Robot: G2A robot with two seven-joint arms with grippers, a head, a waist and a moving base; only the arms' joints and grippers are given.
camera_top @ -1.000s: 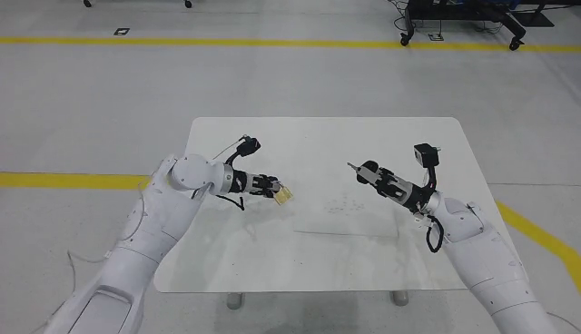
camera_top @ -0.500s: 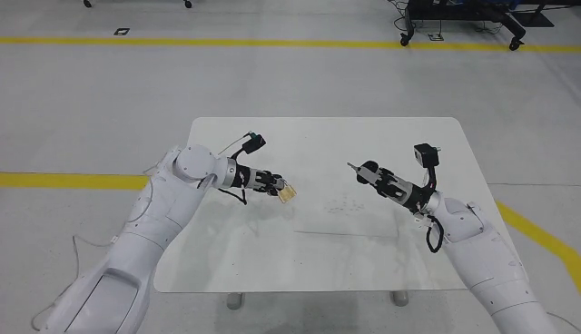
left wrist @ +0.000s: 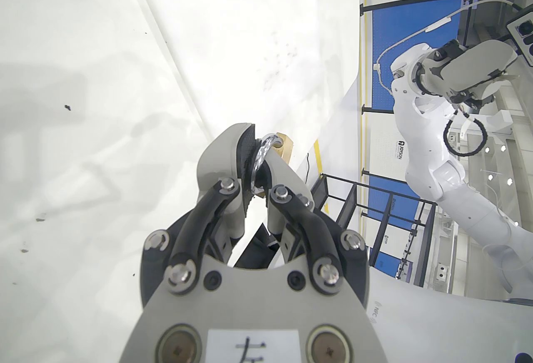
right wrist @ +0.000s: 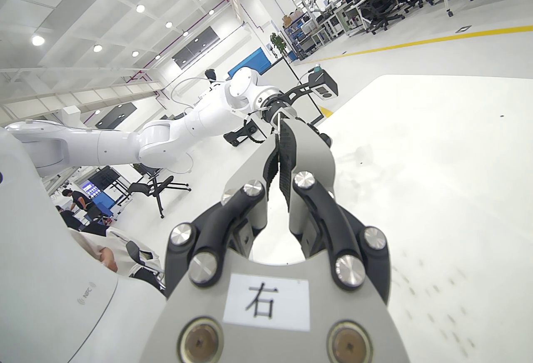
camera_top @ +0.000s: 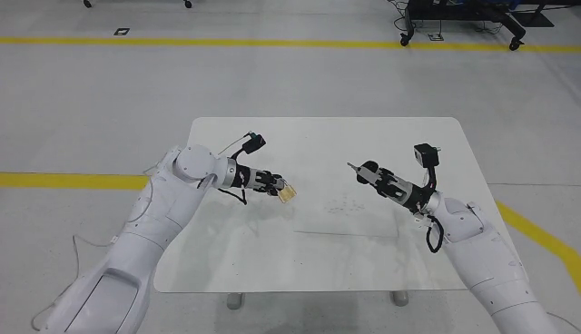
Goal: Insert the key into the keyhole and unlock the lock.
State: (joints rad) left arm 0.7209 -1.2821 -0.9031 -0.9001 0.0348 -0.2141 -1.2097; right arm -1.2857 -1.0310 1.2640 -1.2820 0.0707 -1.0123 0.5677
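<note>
Pinching the lock (left wrist: pixel 286 147) by its shackle, our left gripper (left wrist: pixel 259 156) holds it over the table (camera_top: pixel 363 261), left of centre. We see the right gripper (camera_top: pixel 362 171) clamped on the thin key (camera_top: pixel 350 165), well apart.

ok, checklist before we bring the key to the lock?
1. Lock gripped: ok. The left gripper is shut on the shackle of the lock.
2. Key gripped: ok. The right gripper is shut, and the key pokes out as a thin sliver in the top view.
3. Keyhole facing the key: cannot tell.
4. Key lined up with the keyhole: cannot tell.
5. Key at the keyhole: not ok. A wide gap separates them above the table.
</note>
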